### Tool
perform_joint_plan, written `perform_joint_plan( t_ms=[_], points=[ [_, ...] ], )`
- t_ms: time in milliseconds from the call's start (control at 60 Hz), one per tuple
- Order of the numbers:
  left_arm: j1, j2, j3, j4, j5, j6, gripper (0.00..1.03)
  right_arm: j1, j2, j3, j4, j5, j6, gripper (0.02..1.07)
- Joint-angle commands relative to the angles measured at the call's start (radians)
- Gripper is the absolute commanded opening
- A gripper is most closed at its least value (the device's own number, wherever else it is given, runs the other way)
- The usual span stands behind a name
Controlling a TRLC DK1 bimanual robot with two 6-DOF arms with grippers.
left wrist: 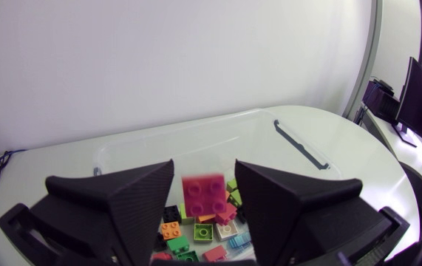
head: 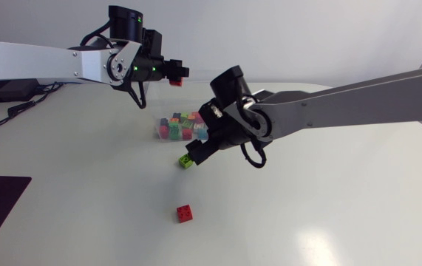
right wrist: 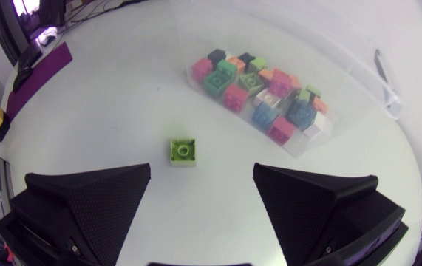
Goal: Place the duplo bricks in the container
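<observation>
Left gripper [left wrist: 204, 177] first: it hangs high over the container [left wrist: 196, 127] with its fingers set moderately apart. A pink-red brick [left wrist: 203, 193] sits between them, and there's a finger pressed against each side of it. By my read both fingers are pressing on it, so the brick is gripped right above the pile of bricks [left wrist: 199, 233].

Over to the right gripper [right wrist: 202, 174]. It is spread wide, empty and touching nothing, poised low over the table [head: 329, 207]. A green brick [right wrist: 183, 151] lies studs down just ahead of the gap between its fingers, a little short of the container's near wall. Further out, a red brick [head: 185, 213] sits alone on the table, well apart from both arms and from the container.

How will these handle? They look like small hard plastic blocks, light and rigid, with smooth sides that could slip or twist under a skewed pinch. The best hold, I'd say, is square across two opposite flat sides, fingers coming straight down and staying off the studs. The green brick looks about square to the fingers, so the wrist seems to need little lining up first.
</observation>
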Motion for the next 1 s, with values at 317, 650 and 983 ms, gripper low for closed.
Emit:
perform_joint_plan(
  t_ms=[317, 650, 983],
  points=[
    [0.013, -0.243, -0.134, -0.169, 0.104, 0.056, 0.94, 0.046, 0.237, 0.270, -0.194, 0.000, -0.040, 1.02],
    [0.054, -0.476, -0.378, -0.373, 0.243, 0.291, 0.91, 0.066, 0.370, 0.450, -0.330, 0.000, -0.057, 1.02],
    [0.047, -0.607, -0.549, -0.486, 0.274, 0.455, 0.91, 0.078, 0.471, 0.570, -0.445, -0.004, -0.065, 0.93]
  ],
)
